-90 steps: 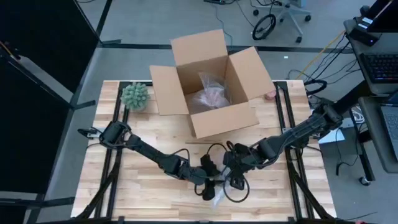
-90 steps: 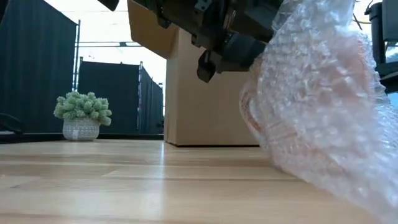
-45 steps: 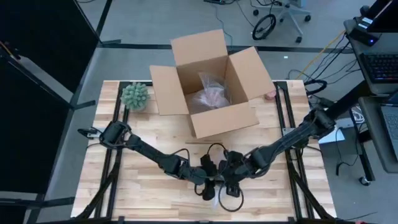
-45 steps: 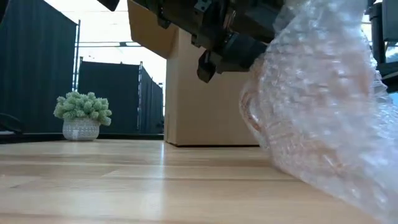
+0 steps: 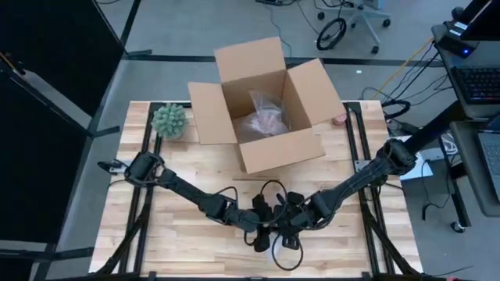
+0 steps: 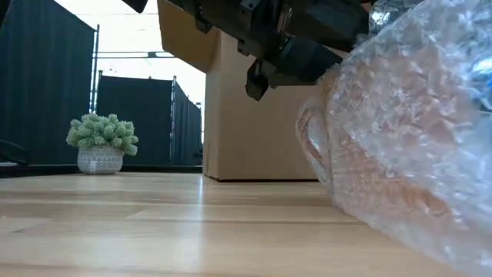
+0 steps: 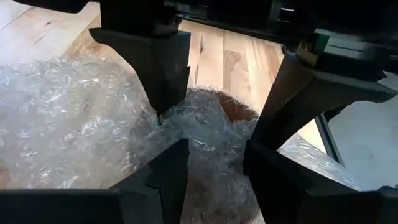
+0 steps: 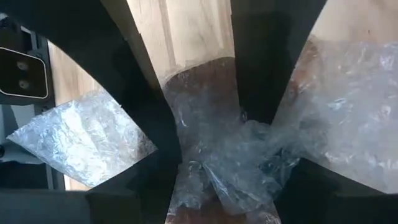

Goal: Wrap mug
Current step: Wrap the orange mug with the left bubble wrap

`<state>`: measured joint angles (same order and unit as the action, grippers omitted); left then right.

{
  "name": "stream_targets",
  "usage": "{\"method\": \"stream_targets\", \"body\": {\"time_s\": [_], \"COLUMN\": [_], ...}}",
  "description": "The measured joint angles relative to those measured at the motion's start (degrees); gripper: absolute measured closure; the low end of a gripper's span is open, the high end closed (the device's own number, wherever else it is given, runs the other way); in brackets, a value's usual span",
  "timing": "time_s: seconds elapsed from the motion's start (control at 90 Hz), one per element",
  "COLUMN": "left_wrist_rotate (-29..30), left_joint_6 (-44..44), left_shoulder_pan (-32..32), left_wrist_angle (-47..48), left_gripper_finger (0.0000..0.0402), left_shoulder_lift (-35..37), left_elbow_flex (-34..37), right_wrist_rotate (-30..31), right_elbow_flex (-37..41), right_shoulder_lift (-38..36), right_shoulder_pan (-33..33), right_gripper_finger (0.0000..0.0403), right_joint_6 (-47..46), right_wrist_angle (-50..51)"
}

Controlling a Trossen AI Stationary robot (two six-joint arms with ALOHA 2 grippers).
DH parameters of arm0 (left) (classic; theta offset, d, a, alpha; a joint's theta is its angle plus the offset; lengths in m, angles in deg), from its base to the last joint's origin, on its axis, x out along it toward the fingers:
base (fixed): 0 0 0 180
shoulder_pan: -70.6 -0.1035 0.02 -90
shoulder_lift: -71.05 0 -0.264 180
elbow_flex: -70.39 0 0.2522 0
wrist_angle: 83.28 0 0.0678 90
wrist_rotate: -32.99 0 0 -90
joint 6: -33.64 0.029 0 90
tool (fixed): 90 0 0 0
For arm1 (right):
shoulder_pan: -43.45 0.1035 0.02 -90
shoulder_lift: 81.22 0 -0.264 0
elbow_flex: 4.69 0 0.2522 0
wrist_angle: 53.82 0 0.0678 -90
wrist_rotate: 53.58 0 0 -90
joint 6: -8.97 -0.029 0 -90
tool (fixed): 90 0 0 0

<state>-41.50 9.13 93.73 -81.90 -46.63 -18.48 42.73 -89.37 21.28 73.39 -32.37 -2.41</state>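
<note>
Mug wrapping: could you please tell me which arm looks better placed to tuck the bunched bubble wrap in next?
Right, I think: the right gripper is centred on the bunched bubble wrap over the mug's mouth; the left gripper meets it from the opposite side, nearer the loose sheet.

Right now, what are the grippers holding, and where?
The left gripper pinches the bubble wrap bunched over the mug; the right gripper is open around it.
</note>
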Motion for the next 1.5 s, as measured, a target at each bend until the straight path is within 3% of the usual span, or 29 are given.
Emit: {"method": "stream_targets", "body": {"time_s": [0.533, 0.822, 1.1, 1.5], "left_wrist_rotate": [0.39, 0.42, 0.42, -3.34], "left_joint_6": [0.97, 0.94, 0.94, 2.57], "left_shoulder_pan": [0.02, 0.02, 0.02, 0.51], "left_wrist_angle": [0.59, 0.52, 0.5, 0.89], "left_gripper_finger": [0.0252, 0.0252, 0.0252, 0.0252], "left_shoulder_lift": [0.0, 0.0, 0.0, 0.01], "left_elbow_flex": [0.07, 0.09, 0.11, 0.04], "right_wrist_rotate": [-2.35, 2.29, 7.41, 3.7], "right_elbow_flex": [-4.79, -5.03, -5.08, -5.92], "right_shoulder_lift": [-7.83, -10.1, -2.68, 10.46], "right_shoulder_pan": [-0.04, -0.02, -0.06, -1.01], "right_gripper_finger": [0.019, 0.019, 0.019, 0.0191], "right_joint_6": [1.26, -4.75, -6.47, -6.46], "right_wrist_angle": [5.22, 13.79, 11.51, 10.47]}}
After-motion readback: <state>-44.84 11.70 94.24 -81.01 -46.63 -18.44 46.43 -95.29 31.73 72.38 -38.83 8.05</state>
